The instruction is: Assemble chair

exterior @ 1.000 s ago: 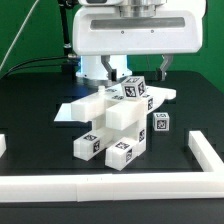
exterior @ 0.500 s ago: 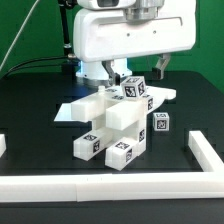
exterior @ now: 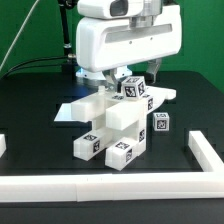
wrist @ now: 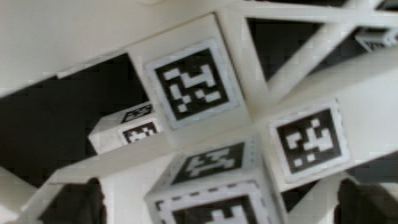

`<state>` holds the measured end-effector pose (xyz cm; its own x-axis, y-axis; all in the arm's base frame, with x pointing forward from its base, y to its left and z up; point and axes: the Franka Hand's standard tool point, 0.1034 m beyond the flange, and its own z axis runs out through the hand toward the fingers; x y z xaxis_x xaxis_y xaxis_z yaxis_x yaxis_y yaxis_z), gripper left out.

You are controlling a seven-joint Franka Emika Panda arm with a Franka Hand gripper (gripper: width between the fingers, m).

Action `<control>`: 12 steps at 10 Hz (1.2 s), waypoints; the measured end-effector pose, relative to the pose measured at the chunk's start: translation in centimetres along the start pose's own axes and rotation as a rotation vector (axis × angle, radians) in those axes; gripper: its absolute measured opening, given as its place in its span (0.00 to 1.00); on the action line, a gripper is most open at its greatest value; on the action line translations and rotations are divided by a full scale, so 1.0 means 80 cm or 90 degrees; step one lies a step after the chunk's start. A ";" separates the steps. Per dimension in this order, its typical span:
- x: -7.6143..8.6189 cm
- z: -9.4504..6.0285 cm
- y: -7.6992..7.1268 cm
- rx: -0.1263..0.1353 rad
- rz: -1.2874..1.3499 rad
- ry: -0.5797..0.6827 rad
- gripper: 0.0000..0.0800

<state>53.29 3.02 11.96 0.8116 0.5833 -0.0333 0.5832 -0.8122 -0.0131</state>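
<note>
Your jaws stand spread about as wide as they go, gripping nothing. One dark finger (exterior: 161, 68) shows to the exterior view's right of the topmost tagged block (exterior: 133, 88). The other shows to the block's left, below the white housing (exterior: 125, 40), and I see no contact on either side.

That block sits between and just below the fingers, crowning the chair (exterior: 112, 118), a stack of chunky white slabs and blocks in the middle of the black worktop (exterior: 40, 140). In the wrist view its tags (wrist: 192, 80) fill the bottom middle of the picture, so you are very near.

As I read it, the step is a grasp on that top block. Centre it between the fingers, square the wrist to its flat faces and descend slowly. Close only once both pads face bare sides, or the stack may shift.

A small tagged cube (exterior: 160, 124) lies just beside the stack on the exterior view's right. The border rail (exterior: 100, 186) runs along the front, well apart.
</note>
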 end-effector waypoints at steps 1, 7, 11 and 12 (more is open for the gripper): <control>0.000 0.000 0.000 0.000 0.011 0.000 0.80; 0.002 -0.002 0.000 0.001 0.309 0.003 0.36; 0.002 -0.002 -0.001 0.002 0.468 0.003 0.36; 0.003 -0.002 -0.001 0.002 0.498 0.003 0.36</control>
<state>53.40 3.21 12.10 0.9869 -0.1584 -0.0303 -0.1582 -0.9874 0.0092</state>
